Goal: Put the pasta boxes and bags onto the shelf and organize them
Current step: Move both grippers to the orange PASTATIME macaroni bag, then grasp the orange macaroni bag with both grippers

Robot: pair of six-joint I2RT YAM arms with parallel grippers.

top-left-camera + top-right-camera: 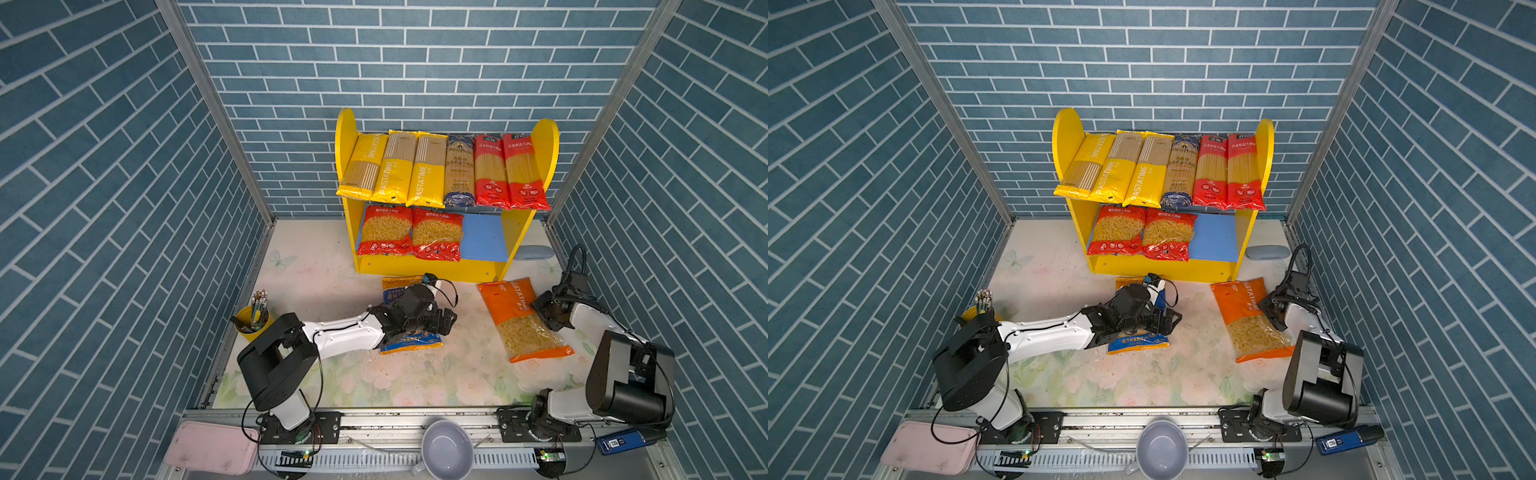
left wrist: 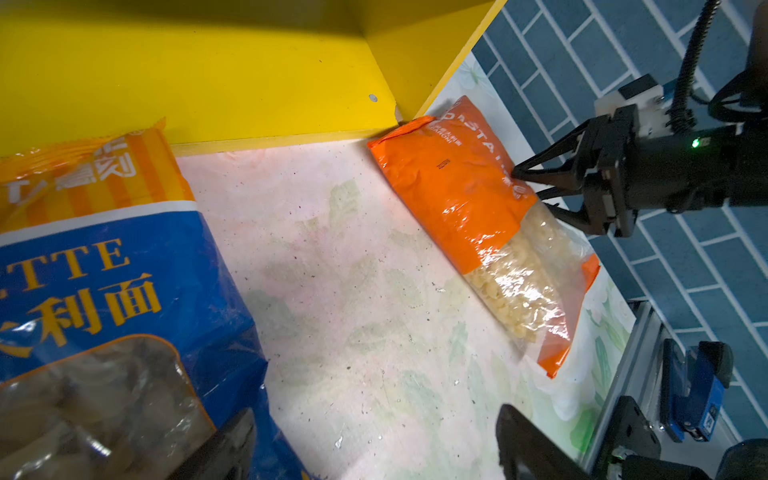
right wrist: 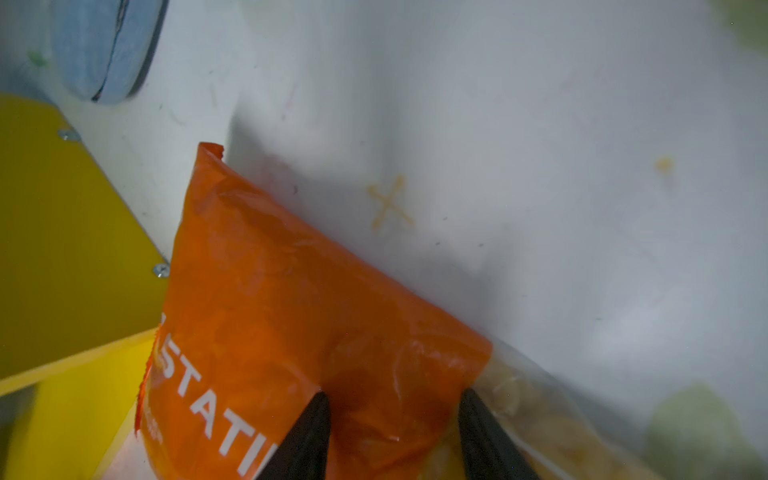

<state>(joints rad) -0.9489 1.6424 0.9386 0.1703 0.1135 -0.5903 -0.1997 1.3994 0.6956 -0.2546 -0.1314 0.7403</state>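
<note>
**In front of the shelf, two pasta bags lie at the grippers**

On the upper board of the shelf (image 1: 415,269), six long packs lie side by side, their near ends hanging over the front edge. From the left there are three yellow PASTATIME packs (image 1: 392,168), a dark-blue pack (image 1: 459,170) and two red packs (image 1: 521,170). On the lower board two red short-pasta bags (image 1: 386,230) sit touching each other at the left and middle, and the blue board shows to their right.

The blue bag (image 1: 411,344), with an orange striped top, lies flat on the surface (image 1: 332,374) just before the shelf's base. The left gripper (image 1: 444,321) is over it with its jaws spread wide. In the left wrist view one finger (image 2: 224,444) is above the bag and the other stands off its edge, above bare surface. Nothing is clamped between them.

The orange bag (image 1: 521,320) lies flat and slanted farther right, its top corner against the shelf's front right foot. The right gripper (image 3: 395,401) meets it from the right, jaws partly apart, astride the side edge where the orange print gives way to the clear window. Its fingertips touch the plastic, but whether they pinch it is not clear.

A yellow pencil cup (image 1: 251,322) stands at the surface's left edge, well apart from both bags
</note>
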